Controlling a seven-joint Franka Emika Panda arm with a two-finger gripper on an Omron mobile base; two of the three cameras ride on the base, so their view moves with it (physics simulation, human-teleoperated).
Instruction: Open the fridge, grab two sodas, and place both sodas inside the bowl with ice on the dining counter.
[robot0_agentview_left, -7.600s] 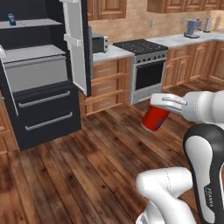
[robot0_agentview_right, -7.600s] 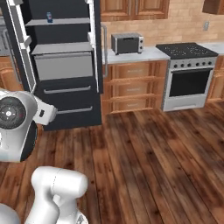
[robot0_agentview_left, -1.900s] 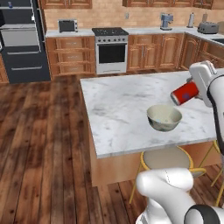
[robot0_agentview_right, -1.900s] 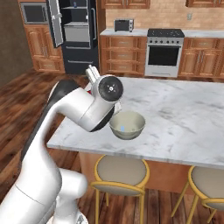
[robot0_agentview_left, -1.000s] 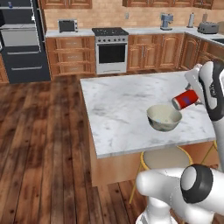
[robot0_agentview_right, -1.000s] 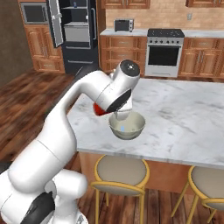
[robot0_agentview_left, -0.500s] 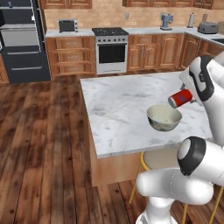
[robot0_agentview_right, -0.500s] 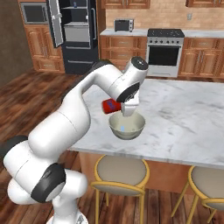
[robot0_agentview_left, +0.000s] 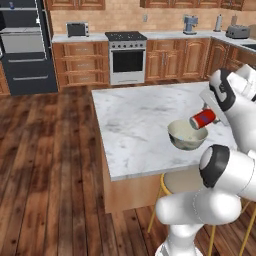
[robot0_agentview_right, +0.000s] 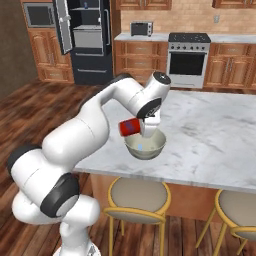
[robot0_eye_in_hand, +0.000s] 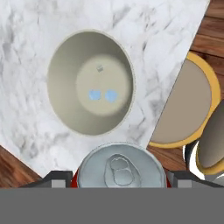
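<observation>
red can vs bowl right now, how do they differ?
The red can is held tilted in the claw above the counter; the bowl sits upright on it. The can is narrow and closed by a silver top; the bowl is wide and open. The can is red, the bowl pale beige. Both are round.

Counter (robot0_agentview_left: 135, 125) top is smooth white-grey marble, slightly glossy, on a light wood base. Bowl (robot0_eye_in_hand: 89, 83) looks matt ceramic, pale beige. Red can (robot0_agentview_right: 130, 127) has a shiny metal lid. Floor (robot0_agentview_left: 50, 175) is dark polished wood planks. Stool (robot0_agentview_right: 137, 196) has a matt seat and yellow legs.
</observation>
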